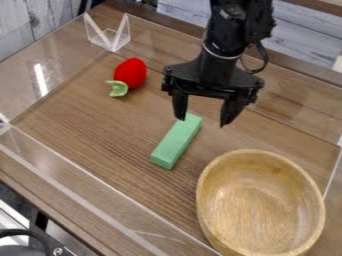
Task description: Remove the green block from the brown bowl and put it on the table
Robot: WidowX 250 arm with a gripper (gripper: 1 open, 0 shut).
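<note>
Below the released claw [210, 107], the green block [177, 141] lies flat on the table [94, 125]; untouched.

The green block [177, 141] lies on the table [94, 130], left of the brown bowl [261, 203], under the hand [206, 108].

A red strawberry toy [128, 73] with a green leaf lay to the gripper's left. A clear folded plastic stand [107, 33] stood farther left, behind it.
</note>
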